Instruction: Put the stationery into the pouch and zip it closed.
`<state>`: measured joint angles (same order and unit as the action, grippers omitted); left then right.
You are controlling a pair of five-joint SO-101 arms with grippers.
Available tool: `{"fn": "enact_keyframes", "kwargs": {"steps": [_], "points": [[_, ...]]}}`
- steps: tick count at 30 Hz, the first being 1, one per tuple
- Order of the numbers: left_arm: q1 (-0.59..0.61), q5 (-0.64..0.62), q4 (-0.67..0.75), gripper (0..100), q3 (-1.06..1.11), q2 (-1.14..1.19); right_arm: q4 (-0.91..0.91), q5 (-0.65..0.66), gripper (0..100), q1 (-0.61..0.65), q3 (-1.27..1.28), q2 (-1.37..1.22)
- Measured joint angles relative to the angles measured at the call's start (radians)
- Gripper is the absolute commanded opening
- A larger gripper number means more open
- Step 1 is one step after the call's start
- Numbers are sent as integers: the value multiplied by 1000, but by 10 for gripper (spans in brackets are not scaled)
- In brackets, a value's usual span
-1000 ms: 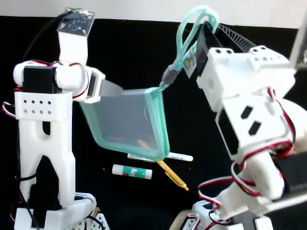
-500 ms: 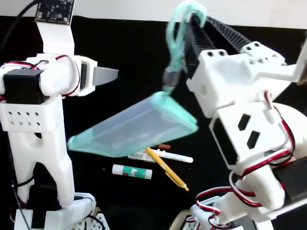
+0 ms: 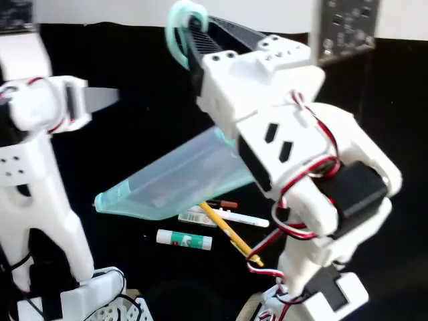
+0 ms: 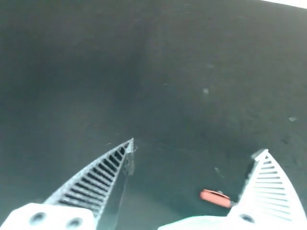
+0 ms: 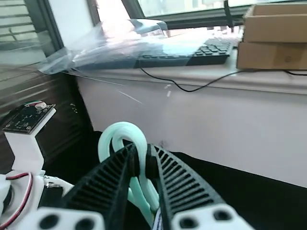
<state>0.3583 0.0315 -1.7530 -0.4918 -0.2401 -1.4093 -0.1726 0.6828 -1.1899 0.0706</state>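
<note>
The translucent mint pouch point(image 3: 180, 177) hangs tilted in the air above the table. Its mint loop point(image 3: 179, 27) is pinched in my right gripper point(image 3: 192, 41), which is shut on it; the right wrist view shows the loop point(image 5: 122, 141) between the black ribbed fingers point(image 5: 168, 175). My left gripper point(image 4: 196, 147) is open and apart from the pouch, its grey finger point(image 3: 100, 99) left of and above it. On the black table under the pouch lie a glue stick point(image 3: 184, 239), a yellow pencil point(image 3: 231, 233) and a white pen point(image 3: 237, 218).
A small reddish piece point(image 3: 228, 204) lies by the white pen, also the reddish piece point(image 4: 216, 197) between the left fingers. The right arm's white body point(image 3: 294, 154) hangs over the table's right half. The black mat point(image 3: 134, 67) stretches behind.
The left gripper let go of the pouch's corner and drew back left. The pouch dropped to a slant, and the right arm swung left with the loop.
</note>
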Motion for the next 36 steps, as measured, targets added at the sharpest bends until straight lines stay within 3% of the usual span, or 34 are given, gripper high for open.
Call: {"fn": "enact_keyframes", "kwargs": {"steps": [10, 18, 30, 36], "points": [[129, 0, 0, 376, 0, -127, 0, 0, 5, 137, -334, -215], [166, -8, 0, 376, 78, -133, 5, 71, 5, 252, -423, -288], [166, -8, 0, 377, 184, -133, 18, 160, 5, 255, -476, -290], [152, -3, 0, 376, 184, -133, 41, 175, 5, 180, -476, -290]]}}
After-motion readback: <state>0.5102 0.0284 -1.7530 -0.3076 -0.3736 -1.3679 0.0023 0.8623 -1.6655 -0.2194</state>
